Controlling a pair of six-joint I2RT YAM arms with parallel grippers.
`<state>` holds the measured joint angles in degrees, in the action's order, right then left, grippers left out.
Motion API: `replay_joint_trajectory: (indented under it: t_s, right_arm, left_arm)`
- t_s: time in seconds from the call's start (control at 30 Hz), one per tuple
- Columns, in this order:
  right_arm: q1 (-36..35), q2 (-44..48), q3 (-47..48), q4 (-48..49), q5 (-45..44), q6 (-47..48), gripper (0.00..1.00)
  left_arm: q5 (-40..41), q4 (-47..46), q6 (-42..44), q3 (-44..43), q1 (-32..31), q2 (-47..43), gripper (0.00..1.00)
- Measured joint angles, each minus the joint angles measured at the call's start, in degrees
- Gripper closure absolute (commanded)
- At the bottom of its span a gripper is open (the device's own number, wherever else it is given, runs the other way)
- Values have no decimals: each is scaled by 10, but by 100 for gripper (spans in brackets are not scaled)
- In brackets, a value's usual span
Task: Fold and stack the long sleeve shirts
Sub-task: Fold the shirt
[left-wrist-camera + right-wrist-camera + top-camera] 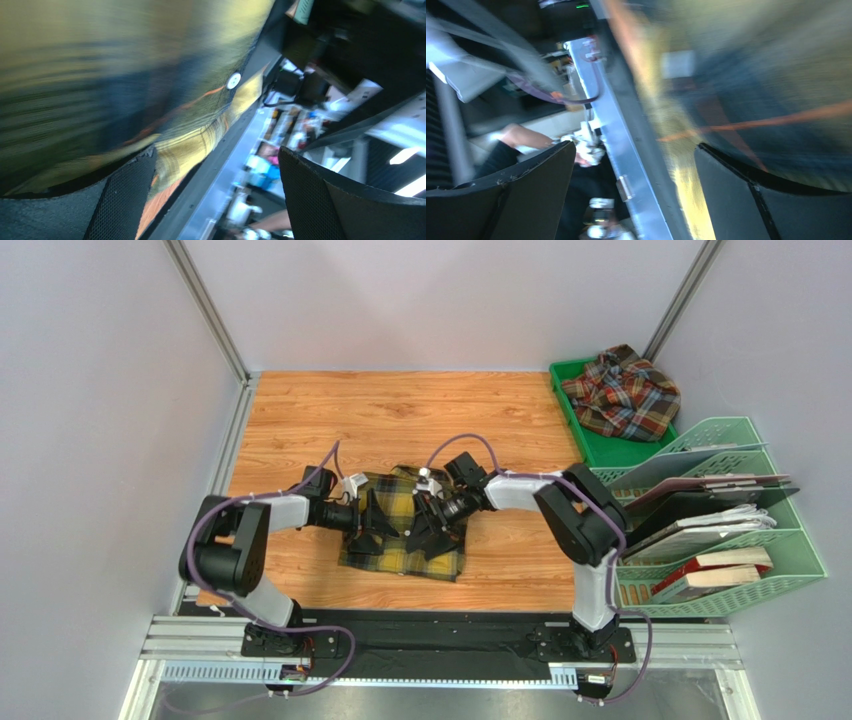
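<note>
The yellow and black check shirt (400, 552) lies folded in the middle of the wooden table. My left gripper (374, 527) and right gripper (428, 528) are both low over it, side by side, pointing toward each other. In the left wrist view the gripper (216, 155) is open, and the blurred yellow shirt (150, 65) lies against the left finger (120, 200). In the right wrist view the gripper (635, 150) is open, with the yellow shirt (746, 75) beside the right finger (731, 200). The rust-red check shirt (625, 395) lies crumpled in the green tray (600, 448) at the back right.
A green file rack (765, 575) holding folders and books stands at the right, close to the right arm's elbow. Grey walls with metal posts enclose the table. A metal rail (440, 640) runs along the near edge by the arm bases.
</note>
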<state>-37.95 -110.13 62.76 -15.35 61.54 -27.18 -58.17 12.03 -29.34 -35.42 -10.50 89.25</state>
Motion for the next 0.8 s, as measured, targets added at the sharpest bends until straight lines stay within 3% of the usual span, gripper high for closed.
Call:
replay_joint_trajectory:
  t_s: [0.07,0.27,0.47,0.63,0.8]
  right_arm:
    - [22,-50,-4,2,33,7,0]
    - [83,-78,61,-70,24,58,2]
    - [120,-61,109,-211,-41,138,2]
    - [65,26,94,-213,-32,124,2]
    - [-14,9,47,-131,1,85,3]
  left_arm:
    - [-11,-1,-13,-6,17,50,4]
    - [-41,40,-4,-82,45,130,12]
    - [-39,84,68,-76,44,56,16]
    - [-47,67,76,-68,9,-51,18]
    - [-20,52,68,-70,2,57,17]
